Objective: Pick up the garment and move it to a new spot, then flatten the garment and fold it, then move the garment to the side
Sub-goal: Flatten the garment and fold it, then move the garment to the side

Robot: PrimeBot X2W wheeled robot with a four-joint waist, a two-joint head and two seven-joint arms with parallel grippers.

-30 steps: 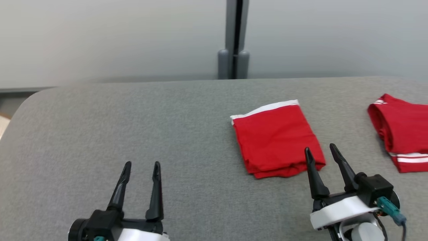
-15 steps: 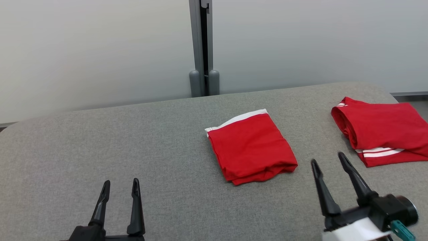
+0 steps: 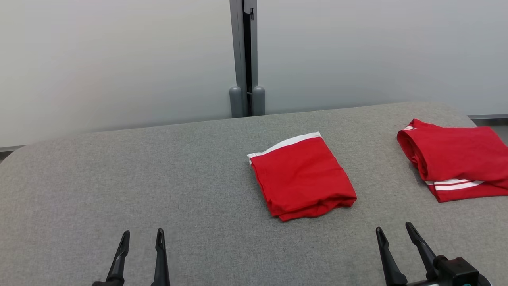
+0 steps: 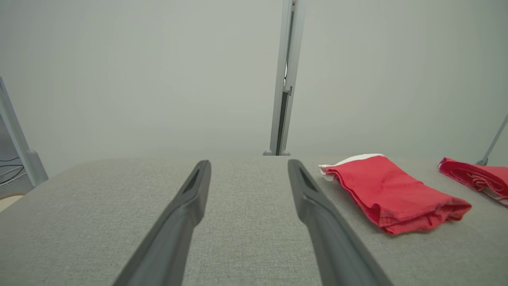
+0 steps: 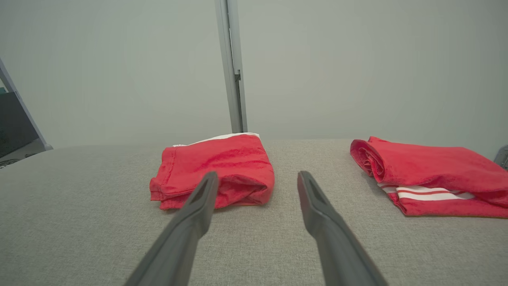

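A red garment point(image 3: 302, 176) with a white band lies folded into a small rectangle on the grey table point(image 3: 158, 178), right of centre. It also lies to the right in the left wrist view point(image 4: 391, 190) and ahead-left in the right wrist view point(image 5: 216, 171). My left gripper point(image 3: 143, 235) stands open and empty at the near left, well apart from the garment. At the near right my right gripper point(image 3: 393, 229) is open too, short of the garment's near edge, holding nothing. Own fingertips frame bare table in the left wrist view point(image 4: 248, 167).
A second folded red garment with white stripes point(image 3: 456, 163) lies at the table's far right edge, and in the right wrist view point(image 5: 428, 174). A grey post point(image 3: 246, 59) stands against the pale wall behind the table. The table's corners are rounded.
The head camera has tilted up and turned, so the whole picture shifted. Both grippers have drawn back toward me and sit lower in view; the right one has left the garment's near corner.
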